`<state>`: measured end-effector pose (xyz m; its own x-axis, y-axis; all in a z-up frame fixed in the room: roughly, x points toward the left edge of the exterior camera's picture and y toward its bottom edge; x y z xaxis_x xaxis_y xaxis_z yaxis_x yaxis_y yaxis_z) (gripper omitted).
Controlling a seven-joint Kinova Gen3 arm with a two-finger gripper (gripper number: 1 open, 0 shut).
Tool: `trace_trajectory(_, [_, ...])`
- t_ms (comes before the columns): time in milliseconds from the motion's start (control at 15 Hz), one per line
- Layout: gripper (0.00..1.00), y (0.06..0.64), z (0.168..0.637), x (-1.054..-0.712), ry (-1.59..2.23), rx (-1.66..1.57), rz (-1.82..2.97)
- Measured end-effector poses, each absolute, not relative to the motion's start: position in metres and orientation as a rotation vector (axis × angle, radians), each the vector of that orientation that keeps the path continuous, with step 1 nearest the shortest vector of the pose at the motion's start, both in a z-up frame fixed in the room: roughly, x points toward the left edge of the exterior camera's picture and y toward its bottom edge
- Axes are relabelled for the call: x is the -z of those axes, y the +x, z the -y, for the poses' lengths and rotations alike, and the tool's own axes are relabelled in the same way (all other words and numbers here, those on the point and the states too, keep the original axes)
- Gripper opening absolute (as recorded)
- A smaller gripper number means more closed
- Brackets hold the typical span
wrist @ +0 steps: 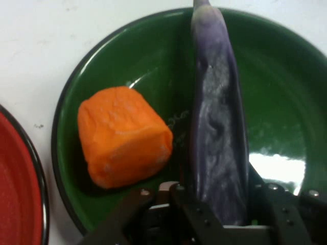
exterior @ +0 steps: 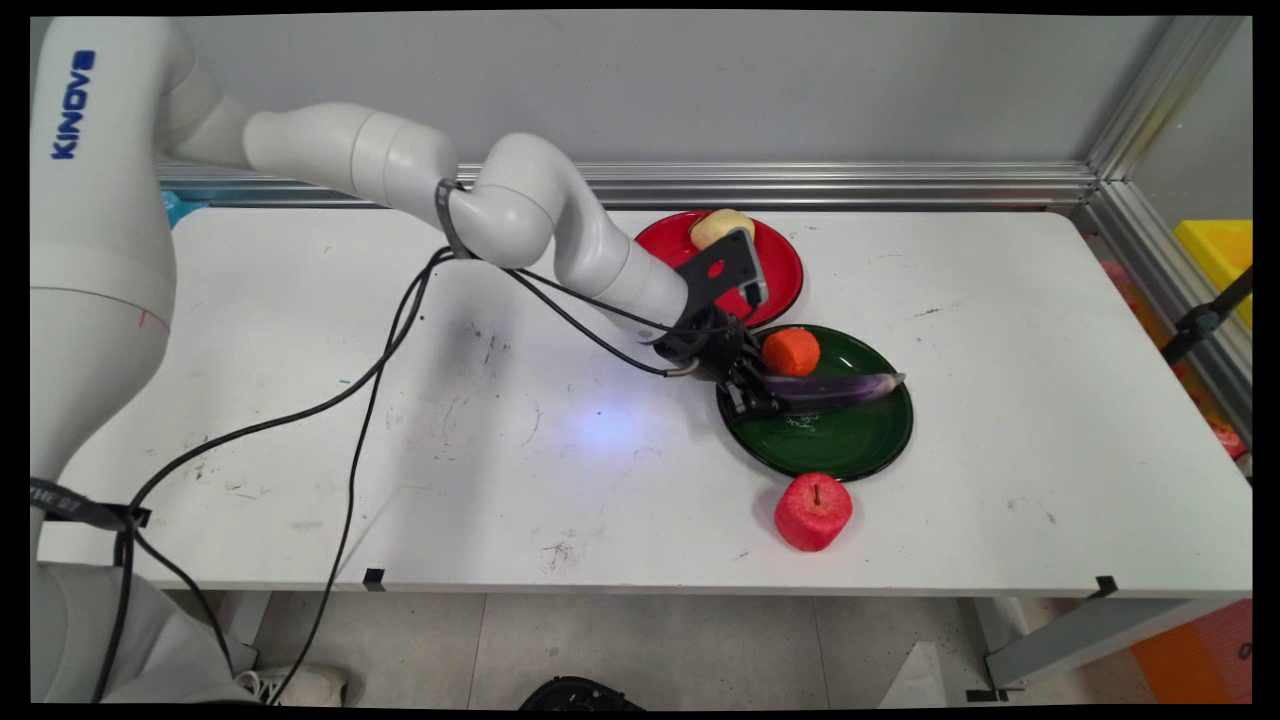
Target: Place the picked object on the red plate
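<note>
A long purple eggplant (exterior: 840, 388) (wrist: 217, 117) lies across the green plate (exterior: 840, 445) (wrist: 286, 76), its far tip reaching over the right rim. My gripper (exterior: 765, 395) (wrist: 219, 206) sits low at the plate's left side, shut on the eggplant's near end, with one finger on each side of it. An orange carrot-coloured chunk (exterior: 791, 352) (wrist: 122, 135) rests on the same plate, just beside the gripper and apart from the eggplant.
A red plate (exterior: 780, 265) (wrist: 15, 189) with a pale yellow fruit (exterior: 720, 227) stands right behind the green one. A red apple (exterior: 813, 511) sits on the table just in front of the green plate. Black cables hang from the arm to the left.
</note>
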<state>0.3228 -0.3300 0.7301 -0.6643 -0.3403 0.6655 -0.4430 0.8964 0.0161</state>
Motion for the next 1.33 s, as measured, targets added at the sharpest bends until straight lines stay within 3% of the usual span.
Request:
trace_trajectory(800, [0.00,0.377,0.357,-0.798,0.500,-0.275,2.347])
trace_trajectory(1333, [0.00,0.423,0.396,-0.804,0.540,-0.406,2.365])
